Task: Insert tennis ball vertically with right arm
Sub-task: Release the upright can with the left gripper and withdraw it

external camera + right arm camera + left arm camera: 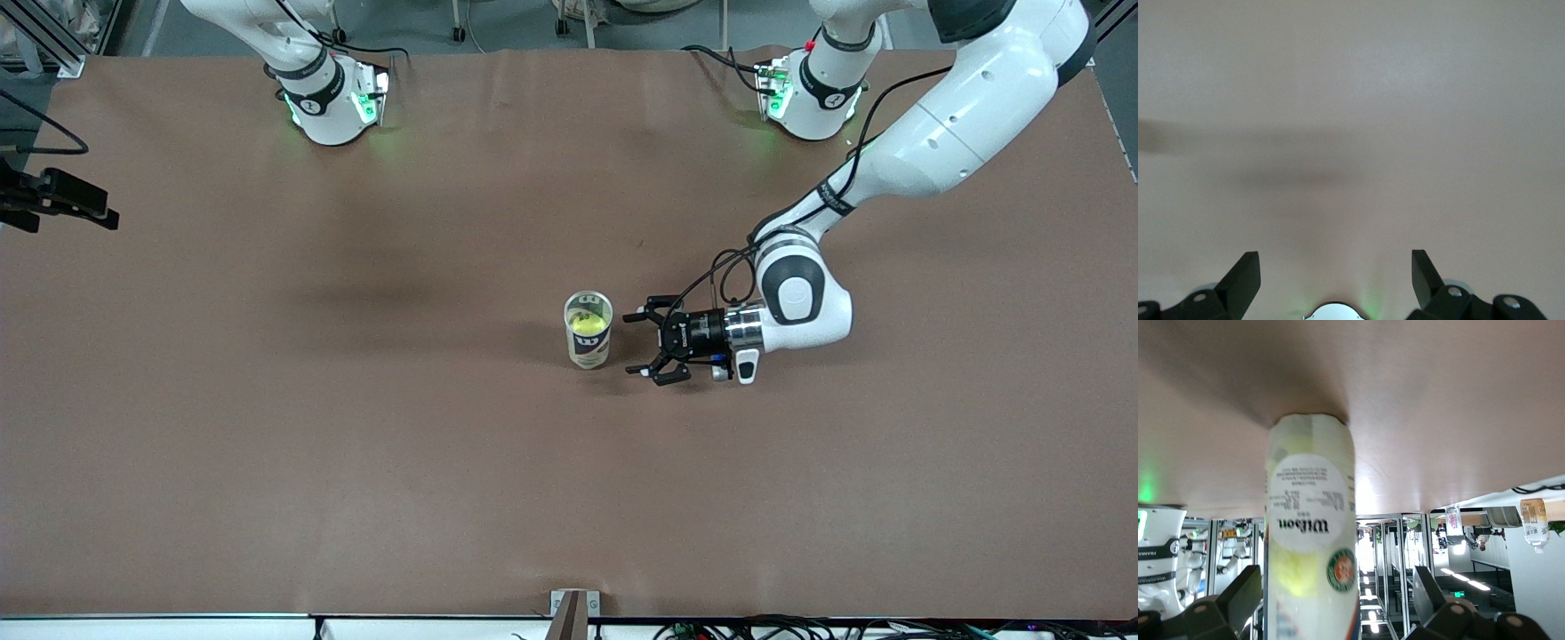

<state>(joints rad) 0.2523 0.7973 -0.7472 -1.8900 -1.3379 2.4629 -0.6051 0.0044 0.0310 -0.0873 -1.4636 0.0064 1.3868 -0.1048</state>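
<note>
Tennis ball point(588, 325) sits inside the upright can point(589, 331) at mid-counter point(267, 444), seemingly seated already; left claw point(646, 347), released, flanks it at 3 o'clock, right claw point(1335, 280) released over bare counter, so withdraw level without nudging the can.

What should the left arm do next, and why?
Probably back the left pincer away from the tube: it is open, level beside the upright tube, and the ball already sits inside. The right pincer is open over bare table.
</note>
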